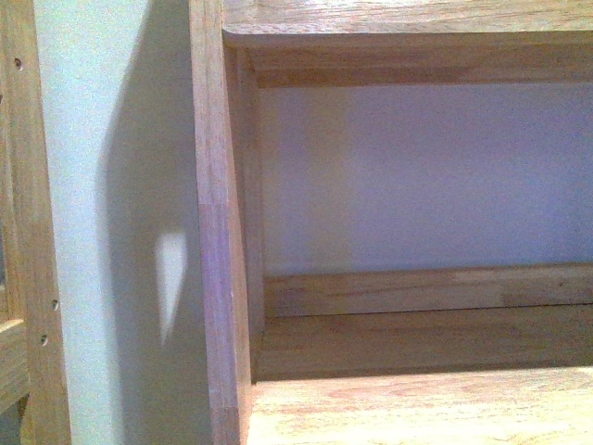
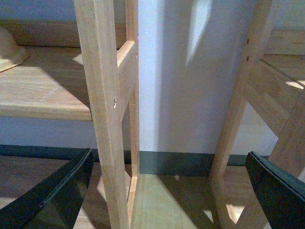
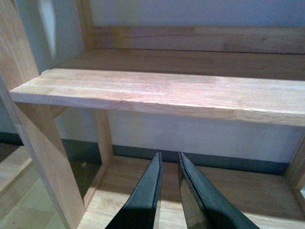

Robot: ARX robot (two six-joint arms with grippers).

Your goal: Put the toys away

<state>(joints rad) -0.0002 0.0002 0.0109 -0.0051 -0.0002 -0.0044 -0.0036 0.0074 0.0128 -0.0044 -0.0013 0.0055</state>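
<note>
Shelf unit [image 1: 417, 408]: light oak-toned wood, fine streaked grain, pinkish cast in front view. Wall [image 1: 417, 176] behind it: plain pale blue-white. Skirting [image 2: 190, 162]: dark grey-green. My left gripper [image 2: 167, 191] and right gripper [image 3: 169, 167]: glossy black fingers. Floor [image 2: 162, 205]: pale yellowish wood.

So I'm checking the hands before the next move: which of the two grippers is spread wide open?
The left gripper: its black fingers sit far apart at the frame edges. The right gripper has fingers nearly touching, holding nothing.

The left gripper [image 2: 167, 191] has its jaws spread wide, while the right gripper [image 3: 169, 164] is nearly closed, holding nothing.
</note>
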